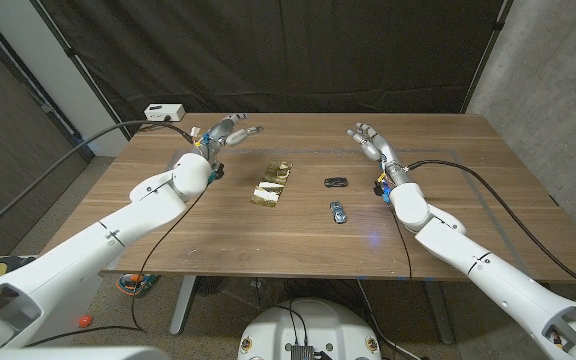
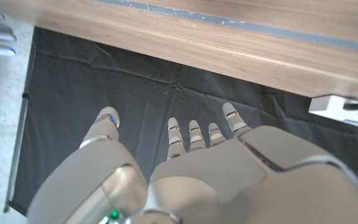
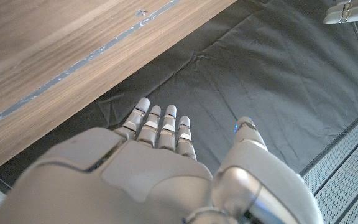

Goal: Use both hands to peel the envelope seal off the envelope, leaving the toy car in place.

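Gold-coloured envelope lies near the middle of the wooden tabletop. Two toy cars sit just to its right: a dark car and a blue car nearer the robot. Left hand hovers over the far left area, fingers spread, holding nothing. Right hand hovers just right of centre, fingers apart, likewise empty. White box rests at the far left edge.

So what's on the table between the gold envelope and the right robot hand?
In the head view, two toy cars: a black toy car and a blue toy car lie between the envelope and the right robot hand.
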Controlling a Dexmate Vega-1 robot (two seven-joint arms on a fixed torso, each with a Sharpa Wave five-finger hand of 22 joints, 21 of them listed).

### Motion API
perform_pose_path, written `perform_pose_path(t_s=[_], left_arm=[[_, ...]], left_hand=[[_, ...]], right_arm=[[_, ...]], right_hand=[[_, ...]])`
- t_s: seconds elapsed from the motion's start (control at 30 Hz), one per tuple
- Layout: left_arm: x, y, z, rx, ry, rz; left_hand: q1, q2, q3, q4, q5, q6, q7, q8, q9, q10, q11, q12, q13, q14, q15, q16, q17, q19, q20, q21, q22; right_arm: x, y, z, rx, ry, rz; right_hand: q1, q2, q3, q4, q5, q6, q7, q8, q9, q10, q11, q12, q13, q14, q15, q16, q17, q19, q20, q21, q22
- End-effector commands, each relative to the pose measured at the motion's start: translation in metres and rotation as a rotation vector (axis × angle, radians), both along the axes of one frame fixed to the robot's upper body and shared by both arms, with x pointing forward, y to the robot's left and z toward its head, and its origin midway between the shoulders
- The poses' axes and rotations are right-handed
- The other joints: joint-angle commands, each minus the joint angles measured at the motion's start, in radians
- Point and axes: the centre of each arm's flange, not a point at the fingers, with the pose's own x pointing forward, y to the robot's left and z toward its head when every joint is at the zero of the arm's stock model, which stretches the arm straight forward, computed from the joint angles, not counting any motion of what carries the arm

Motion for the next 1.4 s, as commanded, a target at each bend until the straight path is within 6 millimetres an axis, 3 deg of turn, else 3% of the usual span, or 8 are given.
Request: perform_pose_path(t_s=[0.03,0.33,0.63,0.83,0.97,1.1,1.27,1.4], left_arm=[[-0.024,-0.010,0.023,0.251,0.083,-0.006],[-0.037,-0.017,0.027,0.403,0.162,-0.020],[-0.044,-0.016,0.021,0.540,0.261,0.007],[-0.047,-0.020,0.020,0.631,0.272,0.054],[-0.047,-0.021,0.019,0.668,0.279,0.069],[-0.045,-0.022,0.018,0.708,0.292,0.088],[-0.039,-0.024,0.018,0.750,0.321,0.093],[-0.036,-0.026,0.018,0.781,0.343,0.095]], left_hand=[[0.020,0.004,0.004,-0.005,0.006,0.024,-0.005,0.003,0.004,-0.018,0.008,-0.005,0.005,-0.069,0.015,0.000,0.003,-0.243,0.011,-0.003,0.003],[0.055,0.015,0.009,-0.009,0.009,0.027,0.001,-0.009,0.005,0.033,-0.002,0.013,0.009,-0.017,0.001,0.028,0.005,-0.175,-0.001,0.016,0.002],[0.101,0.035,0.016,-0.008,0.007,0.068,-0.009,-0.009,0.010,-0.043,0.033,-0.023,0.014,-0.112,0.046,0.000,0.003,-0.240,0.038,-0.022,0.001],[0.112,0.036,0.014,-0.007,0.006,0.062,-0.009,-0.017,0.012,-0.059,0.035,-0.031,0.015,-0.126,0.052,0.000,0.001,-0.229,0.036,-0.023,0.000],[0.126,0.035,0.009,-0.006,0.005,0.047,-0.003,-0.031,0.014,-0.023,0.025,-0.018,0.017,-0.082,0.040,0.020,-0.001,-0.192,0.036,-0.016,-0.001],[0.148,0.034,0.002,-0.006,0.004,0.059,0.003,-0.039,0.014,0.051,-0.001,0.007,0.015,0.041,0.005,0.061,-0.002,-0.111,0.022,0.004,-0.003],[0.176,0.020,-0.010,-0.008,0.002,0.090,0.000,-0.044,0.013,0.174,-0.067,0.039,0.006,0.172,-0.072,0.096,-0.007,0.001,-0.012,0.027,-0.006],[0.185,0.020,-0.012,-0.007,0.002,0.090,0.005,-0.049,0.012,0.186,-0.070,0.036,0.003,0.194,-0.077,0.098,-0.009,0.037,-0.023,0.034,-0.007]], right_arm=[[-0.007,0.012,-0.005,0.007,-0.007,0.025],[-0.018,0.016,-0.018,0.024,-0.005,0.030],[-0.032,0.022,-0.027,0.035,-0.006,0.026],[-0.039,0.026,-0.029,0.037,-0.010,0.018],[-0.041,0.028,-0.031,0.041,-0.013,0.015],[-0.043,0.031,-0.031,0.042,-0.017,0.013],[-0.045,0.033,-0.032,0.046,-0.017,0.011],[-0.047,0.034,-0.033,0.051,-0.020,0.011]], right_hand=[[0.002,-0.001,0.004,-0.001,0.003,0.013,0.000,0.007,0.001,0.009,-0.002,0.004,0.000,0.010,0.001,0.010,0.001,0.001,0.008,-0.002,0.005],[-0.003,-0.001,0.003,0.001,0.002,0.019,-0.001,0.007,0.001,0.015,-0.003,0.004,0.000,0.015,0.003,0.010,0.002,0.003,0.009,-0.004,0.006],[-0.007,-0.001,0.003,0.002,0.001,0.025,-0.001,0.007,0.001,0.022,-0.003,0.006,0.000,0.017,0.002,0.010,0.003,0.004,0.009,-0.007,0.006],[-0.009,-0.001,0.003,0.002,0.001,0.025,-0.001,0.006,0.001,0.025,-0.003,0.007,0.000,0.020,0.004,0.011,0.003,0.006,0.010,-0.008,0.006],[-0.010,-0.001,0.003,0.003,0.000,0.027,-0.001,0.006,0.001,0.026,-0.001,0.007,0.000,0.022,0.004,0.011,0.003,0.007,0.010,-0.009,0.006],[-0.011,-0.001,0.004,0.003,0.000,0.028,-0.001,0.005,0.001,0.027,-0.004,0.007,0.000,0.022,0.004,0.011,0.003,0.008,0.010,-0.010,0.006],[-0.011,-0.001,0.004,0.003,-0.001,0.029,0.000,0.004,0.001,0.030,0.001,0.007,0.000,0.024,0.005,0.011,0.003,0.009,0.011,-0.011,0.006],[-0.012,0.000,0.004,0.003,-0.001,0.030,-0.002,0.004,0.001,0.030,0.001,0.007,0.000,0.026,0.006,0.011,0.003,0.011,0.011,-0.011,0.006]])
